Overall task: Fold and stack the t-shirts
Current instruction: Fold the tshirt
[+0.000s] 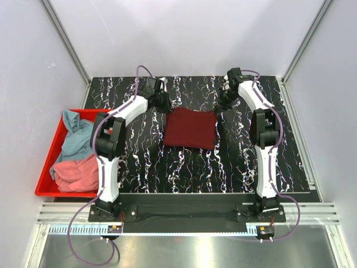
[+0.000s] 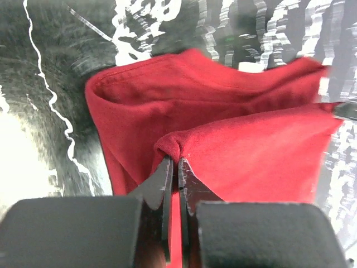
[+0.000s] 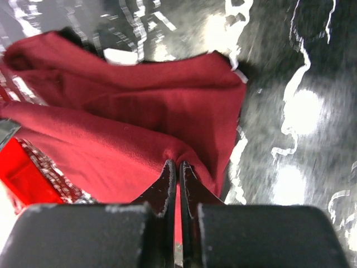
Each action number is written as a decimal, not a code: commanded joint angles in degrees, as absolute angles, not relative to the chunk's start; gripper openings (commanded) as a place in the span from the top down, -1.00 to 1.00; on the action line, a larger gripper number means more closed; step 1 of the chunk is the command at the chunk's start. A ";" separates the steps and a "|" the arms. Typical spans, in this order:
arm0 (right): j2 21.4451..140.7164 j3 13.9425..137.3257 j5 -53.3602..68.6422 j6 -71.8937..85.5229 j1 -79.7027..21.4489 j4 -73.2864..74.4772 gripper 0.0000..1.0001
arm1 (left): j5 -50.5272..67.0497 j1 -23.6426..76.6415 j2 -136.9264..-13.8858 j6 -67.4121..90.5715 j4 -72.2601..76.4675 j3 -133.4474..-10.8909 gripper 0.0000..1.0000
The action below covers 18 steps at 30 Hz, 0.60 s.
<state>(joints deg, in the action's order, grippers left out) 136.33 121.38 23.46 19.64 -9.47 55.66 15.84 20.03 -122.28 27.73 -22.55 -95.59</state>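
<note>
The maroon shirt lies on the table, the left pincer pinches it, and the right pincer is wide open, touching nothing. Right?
Not quite. The right pincer is shut on a fold of the maroon shirt too, as the right wrist view shows. The rest holds: the shirt lies on the table and the left pincer pinches it.

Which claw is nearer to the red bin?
Left. The left claw holds the maroon shirt at its far left corner, toward the bin; the right claw holds the far right corner, beyond the shirt from the bin.
</note>
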 commanded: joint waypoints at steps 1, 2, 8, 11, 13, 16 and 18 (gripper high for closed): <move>129.03 122.70 23.64 21.53 -10.28 57.74 1.00 | 16.00 20.21 -115.14 28.56 -18.72 -95.62 1.00; 128.15 122.17 23.82 21.71 -10.20 57.66 1.00 | 16.08 20.21 -114.88 28.65 -18.72 -96.23 1.00; 130.68 124.35 24.08 21.88 -10.11 55.20 1.00 | 16.61 19.87 -118.82 28.04 -19.33 -102.28 0.96; 134.80 127.33 23.20 22.32 -9.93 52.30 0.99 | 17.05 19.60 -123.56 27.17 -18.73 -105.55 0.90; 137.36 129.37 23.47 22.94 -9.67 49.68 0.93 | 17.31 19.07 -126.98 26.72 -17.67 -109.15 0.83; 143.07 132.52 22.68 23.55 -9.06 45.80 0.73 | 16.88 18.28 -135.51 25.67 -18.10 -118.89 0.71; 147.64 136.22 21.80 24.87 -8.26 43.87 0.72 | 14.86 17.76 -141.57 24.79 -17.06 -123.47 0.67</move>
